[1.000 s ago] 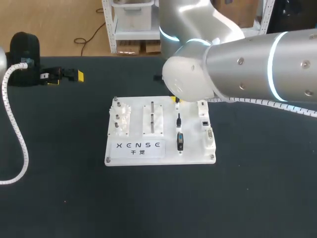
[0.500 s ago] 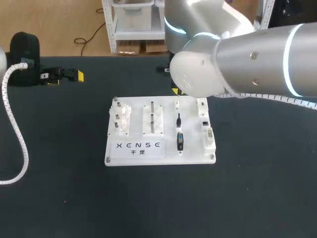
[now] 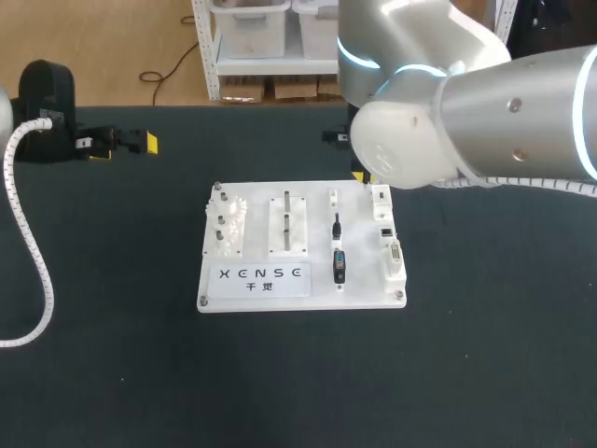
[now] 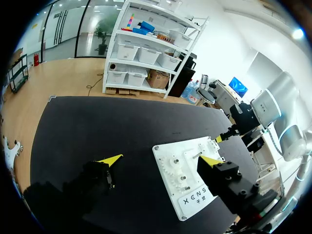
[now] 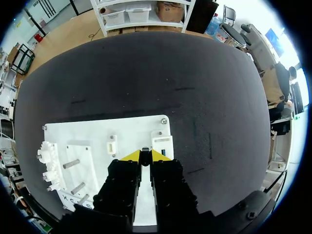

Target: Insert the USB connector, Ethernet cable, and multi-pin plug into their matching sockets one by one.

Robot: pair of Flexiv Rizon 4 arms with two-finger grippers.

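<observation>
Logging white rectangular socket board [image 3: 256,289] at mid-table on black tabletop [image 3: 485,373]. Marking right gripper [image 5: 145,156] as clenched on small dark USB connector [image 5: 145,150], pinched between the yellow tips, hovering above board's far right corner, just short of white blocky USB socket [image 5: 162,143]. Gripped at the very tips, presumably to leave mating end free for lining up with socket mouth; connector's orientation too small to tell. In head view, mostly hidden under silver right arm [image 3: 485,121]; can't confirm grip from there. Judging as step one, approach phase, connector not seated. Noting black Ethernet cable plug [image 3: 337,226] and black-blue multi-pin plug [image 3: 339,266] sitting in white holders, one behind the other, just left of small Ethernet socket [image 3: 385,231] and grey multi-pin socket [image 3: 395,254]. Likely staged beside their mates for short transfers. Marking left gripper [image 4: 160,160] as released, fingers spread wide, nothing between, parked at table's far left, well apart from board; probably placed there to stay out of right arm's path. Skipping white gear stack [image 3: 227,224] and three-peg block [image 3: 287,222]: not task items.
</observation>
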